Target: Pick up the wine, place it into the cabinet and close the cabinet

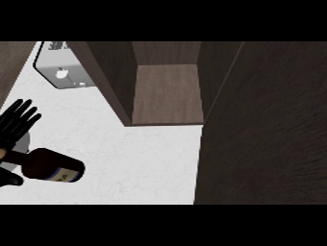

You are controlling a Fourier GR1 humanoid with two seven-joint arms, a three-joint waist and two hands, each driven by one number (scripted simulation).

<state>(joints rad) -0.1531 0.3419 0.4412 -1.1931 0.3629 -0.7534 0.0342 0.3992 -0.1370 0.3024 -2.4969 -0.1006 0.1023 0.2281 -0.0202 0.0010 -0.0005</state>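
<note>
A dark glass wine bottle (51, 167) lay on its side at the lower left of the head view, over the white, faintly veined counter (138, 158). Its rounded body pointed right and carried a dark label with a pale band, while its narrow neck ran left to a tan, cork-coloured top. The left hand (8, 130), black and matte, showed at the left edge just behind the neck; its fingers were spread straight, pointing up and to the right, and its thumb lay below the neck. Whether the palm actually touched the bottle could not be told. The right hand did not show. Ahead stood the cabinet (168, 93) in dark brown wood grain, open, its flat lighter-brown shelf bare between two thin upright side panels. Its door (280, 125), a broad slab of the same dark wood, filled the right side of the view. At the upper left, a pale grey, rounded-corner appliance (63, 69) sat on the counter, well apart from the bottle.
</note>
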